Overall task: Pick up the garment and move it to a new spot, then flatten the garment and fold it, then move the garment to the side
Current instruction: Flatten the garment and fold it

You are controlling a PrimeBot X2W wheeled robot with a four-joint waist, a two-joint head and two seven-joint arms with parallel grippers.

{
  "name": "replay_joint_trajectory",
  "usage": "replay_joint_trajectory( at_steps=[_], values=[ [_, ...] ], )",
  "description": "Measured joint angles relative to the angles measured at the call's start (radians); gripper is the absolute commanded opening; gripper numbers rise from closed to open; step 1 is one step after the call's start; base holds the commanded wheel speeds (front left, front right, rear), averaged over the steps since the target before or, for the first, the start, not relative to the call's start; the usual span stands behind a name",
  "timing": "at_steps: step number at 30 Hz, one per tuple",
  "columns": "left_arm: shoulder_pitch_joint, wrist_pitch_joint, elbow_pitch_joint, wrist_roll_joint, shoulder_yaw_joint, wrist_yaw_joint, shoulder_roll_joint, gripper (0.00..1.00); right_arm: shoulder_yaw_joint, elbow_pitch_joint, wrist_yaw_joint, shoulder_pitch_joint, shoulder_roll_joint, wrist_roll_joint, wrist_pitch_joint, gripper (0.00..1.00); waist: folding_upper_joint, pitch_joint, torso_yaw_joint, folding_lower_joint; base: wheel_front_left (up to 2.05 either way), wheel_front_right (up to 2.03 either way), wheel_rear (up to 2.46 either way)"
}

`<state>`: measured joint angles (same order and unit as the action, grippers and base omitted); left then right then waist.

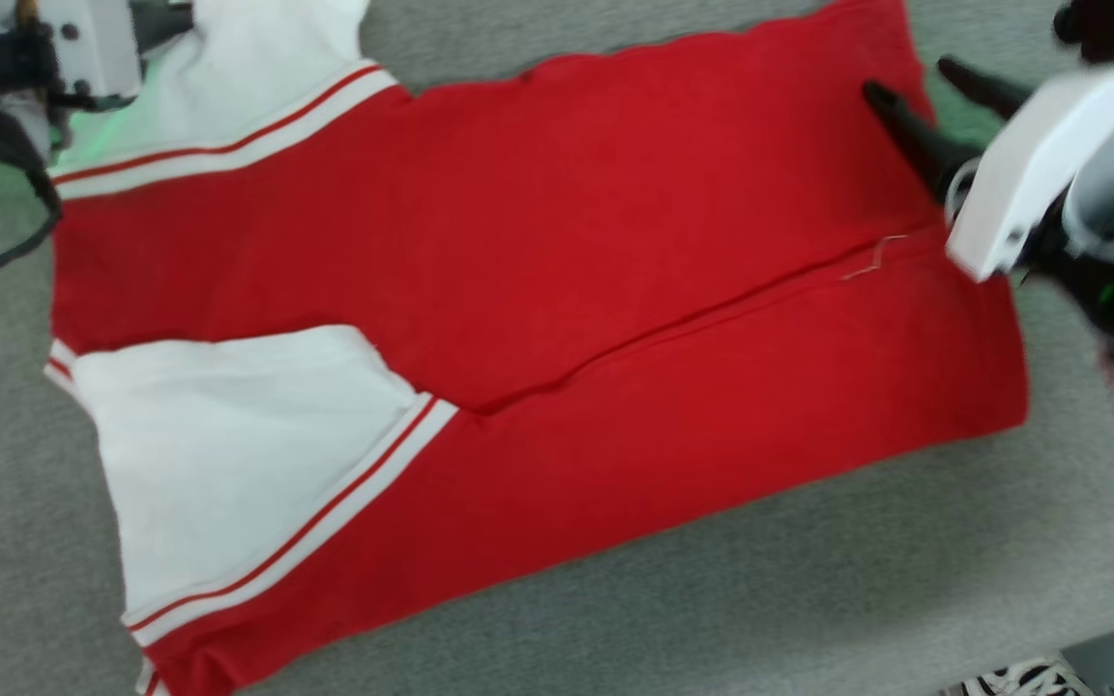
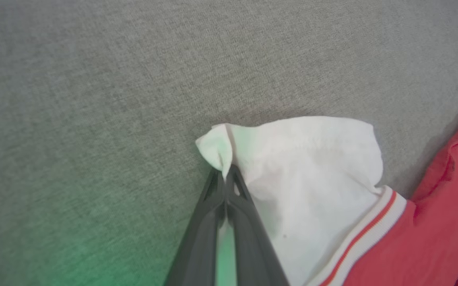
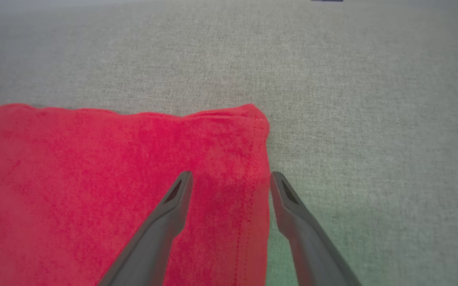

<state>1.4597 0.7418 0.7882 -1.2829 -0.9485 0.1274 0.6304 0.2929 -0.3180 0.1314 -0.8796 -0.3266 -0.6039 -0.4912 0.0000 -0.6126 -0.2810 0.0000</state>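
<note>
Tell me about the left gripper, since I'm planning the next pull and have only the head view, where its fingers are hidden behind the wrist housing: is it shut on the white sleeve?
Observer: Yes. In the left wrist view the left gripper is shut, pinching a corner of the white sleeve.
Operator: Is the sleeve lying flat there?
Observer: No. It is bunched, and a small folded tip pokes out past the closed jaws over the grey surface.
Operator: And how is the right side lined up?
Observer: The right gripper is open, and the garment's stitched side hem runs between its two fingers, close to a corner.
</note>
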Motion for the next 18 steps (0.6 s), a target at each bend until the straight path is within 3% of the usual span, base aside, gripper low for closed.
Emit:
replay_joint_trajectory(
  at_steps=[5, 14, 15, 17, 18],
  values=[
    [0.011, -0.021, -0.033, -0.021, -0.017, 0.0, -0.016, 0.0, 0.04, -0.106, 0.0, -0.138, -0.025, -0.024, -0.157, 1.0, 0.0, -0.016, 0.036, 0.0, 0.0, 0.0, 0.0],
    [0.021, -0.062, -0.076, -0.056, -0.045, 0.0, -0.034, 0.0, 0.1, -0.232, 0.0, -0.272, -0.05, -0.043, -0.298, 1.0, 0.0, -0.036, 0.086, 0.0, 0.0, 0.0, 0.0],
    [0.021, -0.065, -0.081, -0.06, -0.048, 0.0, -0.035, 0.0, 0.105, -0.238, 0.0, -0.28, -0.053, -0.05, -0.309, 0.81, 0.0, -0.038, 0.09, 0.0, 0.0, 0.0, 0.0],
    [0.021, -0.075, -0.089, -0.075, -0.054, 0.001, -0.036, 0.0, 0.112, -0.244, 0.0, -0.286, -0.063, -0.064, -0.326, 0.08, 0.0, -0.04, 0.098, 0.0, 0.0, 0.0, 0.0],
    [0.02, -0.084, -0.093, -0.081, -0.056, 0.0, -0.038, 0.0, 0.115, -0.248, 0.0, -0.291, -0.068, -0.07, -0.329, 0.0, 0.0, -0.039, 0.102, 0.0, 0.0, 0.0, 0.0]
  ],
)
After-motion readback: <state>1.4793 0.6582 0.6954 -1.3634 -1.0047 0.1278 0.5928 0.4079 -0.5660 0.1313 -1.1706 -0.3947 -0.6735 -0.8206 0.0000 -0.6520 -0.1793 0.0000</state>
